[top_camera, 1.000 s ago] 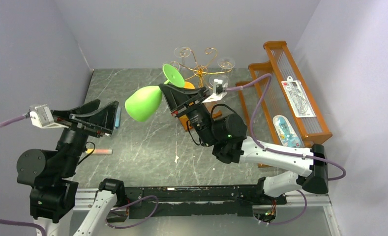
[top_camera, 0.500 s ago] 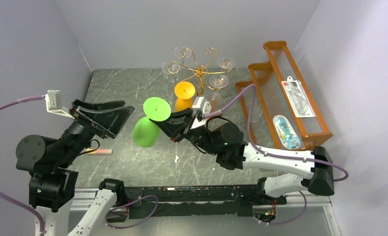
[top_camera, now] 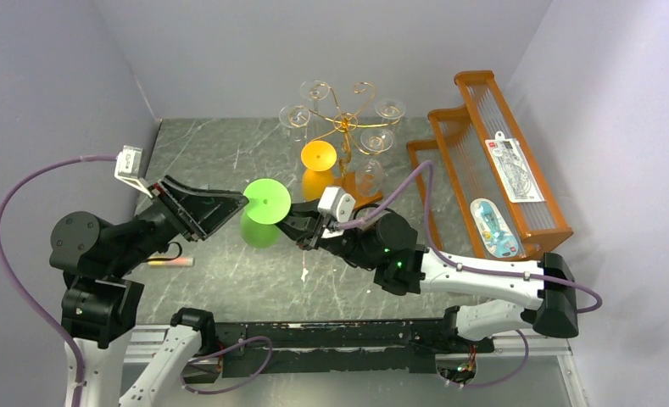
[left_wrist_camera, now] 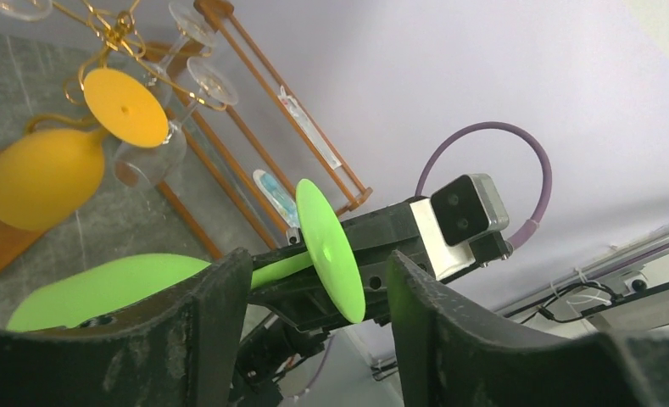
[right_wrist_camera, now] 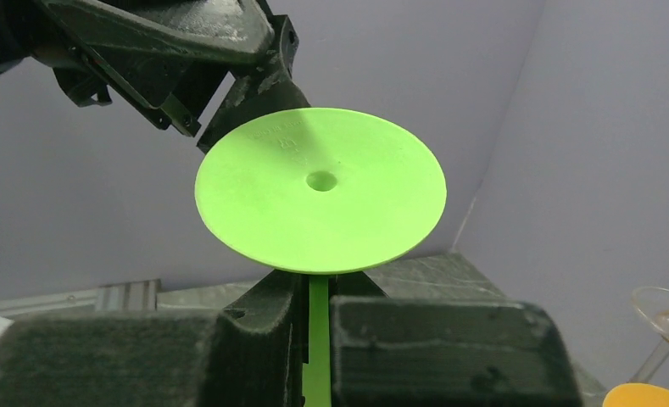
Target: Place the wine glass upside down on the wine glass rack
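Green plastic wine glass [top_camera: 267, 202], stem clenched by right gripper [top_camera: 295, 225], could be dislodged by the parted left gripper [top_camera: 231, 208] at 9 o'clock.

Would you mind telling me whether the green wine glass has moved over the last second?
Yes. The green wine glass has moved away from the gold rack, toward the arm bases, and turned foot-up.

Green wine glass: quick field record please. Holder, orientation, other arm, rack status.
glass: green wine glass, in the air
held by: right tool, shut on its stem
orientation: foot up, bowl down, tilted
left tool: open, jaws astride the foot, contact unclear
rack: gold wire rack, clear glasses hanging, orange glass close by, green one not on it
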Robot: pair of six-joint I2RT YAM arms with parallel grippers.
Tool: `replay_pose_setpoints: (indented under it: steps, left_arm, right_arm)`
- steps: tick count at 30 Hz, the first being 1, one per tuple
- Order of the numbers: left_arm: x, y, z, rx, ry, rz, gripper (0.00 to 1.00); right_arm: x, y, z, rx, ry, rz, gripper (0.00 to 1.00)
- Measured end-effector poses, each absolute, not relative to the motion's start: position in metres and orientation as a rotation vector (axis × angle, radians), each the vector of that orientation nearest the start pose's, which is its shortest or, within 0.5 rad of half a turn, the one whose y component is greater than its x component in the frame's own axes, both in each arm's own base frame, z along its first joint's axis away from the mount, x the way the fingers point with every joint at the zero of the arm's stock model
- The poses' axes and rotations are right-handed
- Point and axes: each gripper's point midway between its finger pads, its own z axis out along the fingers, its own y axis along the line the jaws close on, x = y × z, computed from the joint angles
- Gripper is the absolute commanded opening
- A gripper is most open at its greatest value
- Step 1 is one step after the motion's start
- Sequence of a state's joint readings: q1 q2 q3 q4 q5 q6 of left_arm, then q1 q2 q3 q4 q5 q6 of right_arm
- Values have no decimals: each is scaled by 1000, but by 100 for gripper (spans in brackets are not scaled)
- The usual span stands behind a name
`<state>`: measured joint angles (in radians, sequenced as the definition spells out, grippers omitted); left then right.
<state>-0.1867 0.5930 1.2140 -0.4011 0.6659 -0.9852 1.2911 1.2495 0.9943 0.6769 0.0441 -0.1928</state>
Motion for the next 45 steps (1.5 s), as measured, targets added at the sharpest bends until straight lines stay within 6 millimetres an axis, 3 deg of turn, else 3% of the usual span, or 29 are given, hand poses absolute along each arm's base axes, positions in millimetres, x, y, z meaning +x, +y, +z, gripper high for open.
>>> replay_pose_setpoints:
  steps: [9,14,18,22,27,36,41,45]
  left_arm:
    - [136,-166,443,-49,1685,-1419,33]
    - [147,-168,422,-107,1783,-1416,6]
    - [148,-170,411,-139,1833,-1430,5]
    - [149,-170,405,-156,1859,-1425,5]
    - [159,-164,402,-181,1874,-1348,5]
    - [191,-139,417,-223,1837,-1082,5]
    - [208,-136,421,-206,1838,-1024,5]
    - [232,-140,437,-175,1825,-1009,5]
  right_arm:
    - [142,425,404,-841,923,864,0]
    - [145,432,390,-867,942,825,0]
    - [148,434,378,-876,966,809,4]
    - [147,434,373,-872,986,830,39]
    - [143,423,363,-865,1045,864,58]
    - [127,362,373,-780,1092,936,60]
    - [124,335,386,-709,1163,977,61]
    - [125,319,401,-637,1240,1008,61]
